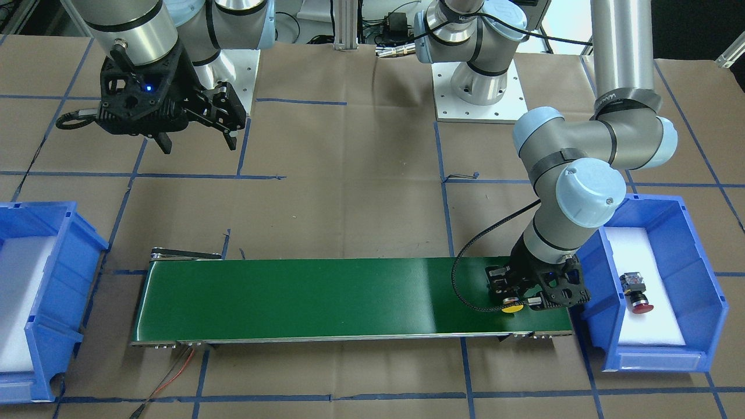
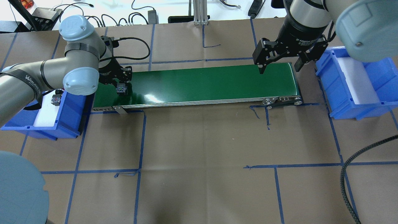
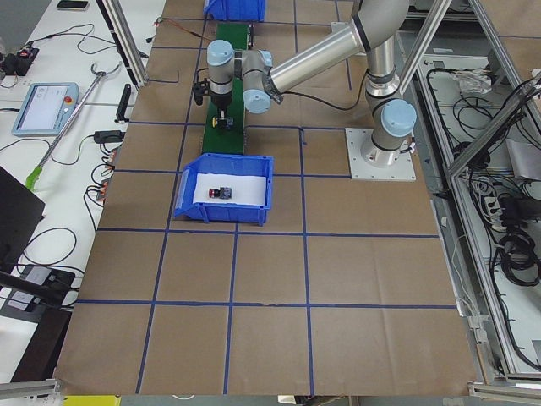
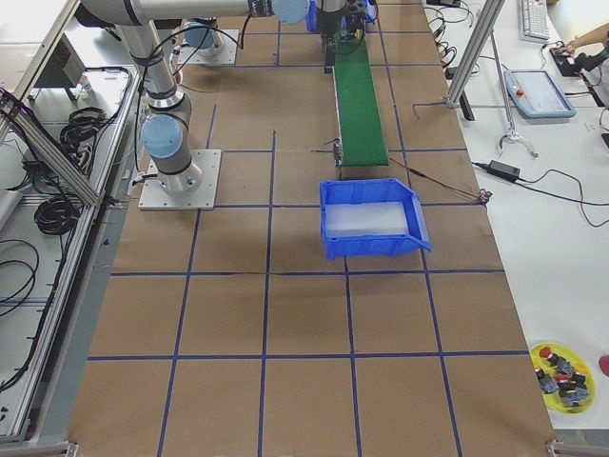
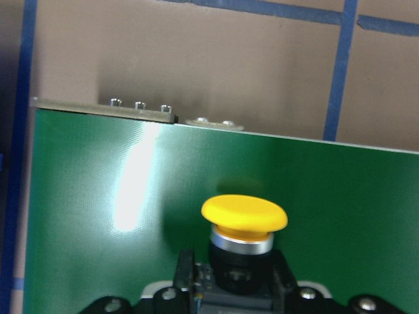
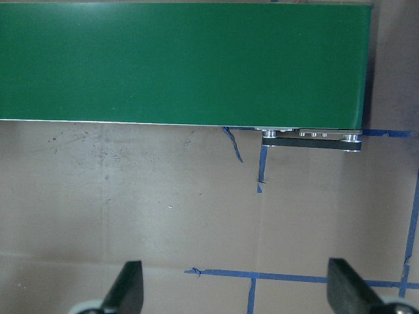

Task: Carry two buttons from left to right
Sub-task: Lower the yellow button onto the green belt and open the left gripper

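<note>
View across the table: left gripper (image 1: pixel 515 295) is letting go of yellow button (image 1: pixel 512 308) at the three-o'clock end of green belt (image 1: pixel 320 294); red button (image 1: pixel 636 291) is lying in blue bin (image 1: pixel 701 285) at four o'clock; right gripper (image 1: pixel 198 139) is hanging spread at ten o'clock. Overhead view: yellow button is sitting at the belt's nine-o'clock end, red button in the bin at nine o'clock. Left wrist view: yellow cap is showing at six o'clock over the belt. Right wrist view: fingers (image 6: pixel 127 291) are standing wide apart at seven and five o'clock.
</note>
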You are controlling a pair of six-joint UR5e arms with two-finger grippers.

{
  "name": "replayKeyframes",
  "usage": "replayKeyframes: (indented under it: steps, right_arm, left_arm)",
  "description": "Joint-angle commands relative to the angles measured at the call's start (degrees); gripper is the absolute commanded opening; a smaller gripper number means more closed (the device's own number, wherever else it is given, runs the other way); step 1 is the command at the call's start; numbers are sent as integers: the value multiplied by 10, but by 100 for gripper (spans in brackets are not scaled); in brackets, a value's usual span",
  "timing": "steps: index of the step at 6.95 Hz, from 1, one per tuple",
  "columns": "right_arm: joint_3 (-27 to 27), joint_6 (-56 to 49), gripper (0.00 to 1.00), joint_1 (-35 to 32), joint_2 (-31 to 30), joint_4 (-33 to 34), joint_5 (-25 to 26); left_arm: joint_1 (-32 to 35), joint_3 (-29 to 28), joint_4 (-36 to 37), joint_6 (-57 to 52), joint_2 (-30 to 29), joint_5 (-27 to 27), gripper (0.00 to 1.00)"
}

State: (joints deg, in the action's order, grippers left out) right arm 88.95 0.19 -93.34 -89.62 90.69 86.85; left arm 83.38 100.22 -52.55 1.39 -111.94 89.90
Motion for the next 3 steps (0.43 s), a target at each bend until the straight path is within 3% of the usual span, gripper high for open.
replayKeyframes:
  steps: [1, 3]
  right_arm:
    - [-1, 1, 100, 0, -5, 0, -1]
    - [-2, -1, 100, 0, -5, 1, 0]
  left_arm:
    - [-6, -13, -19, -4, 10, -2, 100]
    - [-8, -140, -222, -15, 41, -3, 100]
